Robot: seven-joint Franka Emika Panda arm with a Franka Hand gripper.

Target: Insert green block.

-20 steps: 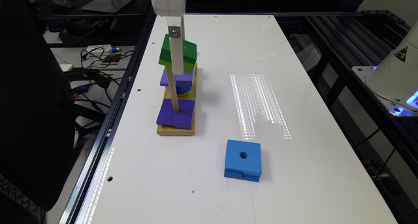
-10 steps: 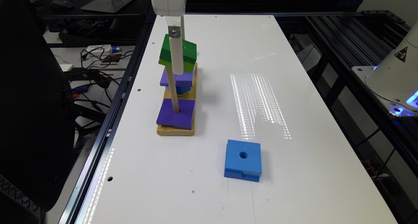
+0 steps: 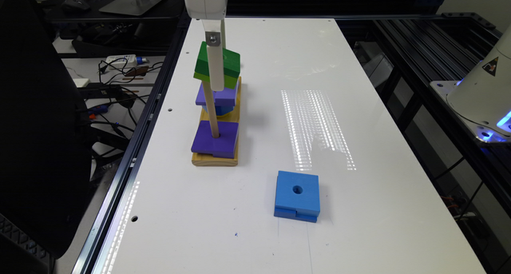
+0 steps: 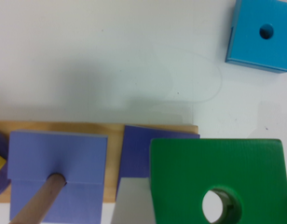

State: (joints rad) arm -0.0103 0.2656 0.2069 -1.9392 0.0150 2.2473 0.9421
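The green block sits in the upper left part of the exterior frame, raised well above the bench and a little tilted, its dark green layer over a thin lime one. A white finger of the gripper crosses its front face, hanging down from the white arm body at the top edge. In the wrist view the green block lies at the lower right, its round centre hole showing, with a pale finger against its edge. The fingers appear closed on the block, though how wide they stand cannot be told.

Below it stands a wooden base with upright pegs. A purple block is threaded on the nearer peg, another purple block lies further back over blue and yellow pieces. A blue block with a centre hole rests alone on the bench, lower centre of the frame, well apart from the base.
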